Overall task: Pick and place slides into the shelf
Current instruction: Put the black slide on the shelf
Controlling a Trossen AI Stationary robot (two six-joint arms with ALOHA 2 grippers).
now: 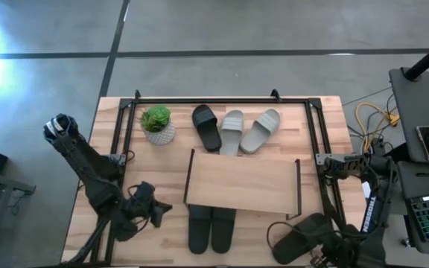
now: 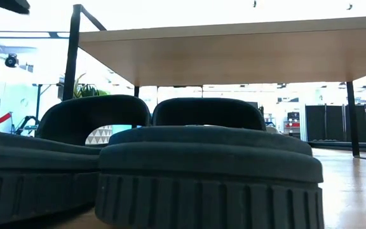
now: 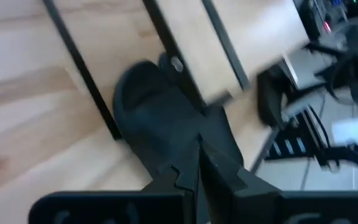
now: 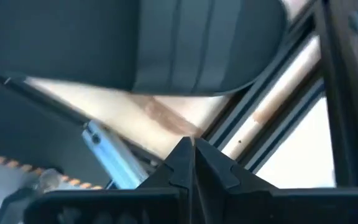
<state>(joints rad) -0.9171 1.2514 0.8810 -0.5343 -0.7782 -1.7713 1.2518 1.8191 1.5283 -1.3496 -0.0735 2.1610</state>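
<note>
High view: left gripper [image 1: 157, 214] closed and empty beside shelf [image 1: 240, 184]; right gripper [image 1: 326, 257] closed near black slide [image 1: 298, 237].

A wooden tabletop [image 1: 88, 201] edged with black rails is seen from above. On it, a low shelf [image 1: 240, 184] with a light plank top is set near the middle. Behind the shelf, a small potted plant [image 1: 157, 123], one black slide [image 1: 206, 126] and two light grey slides [image 1: 249, 132] are laid. Two dark slides [image 1: 211, 227] are tucked partly under the shelf's front edge, and another dark slide [image 1: 304, 237] is placed near the front right corner.
</note>
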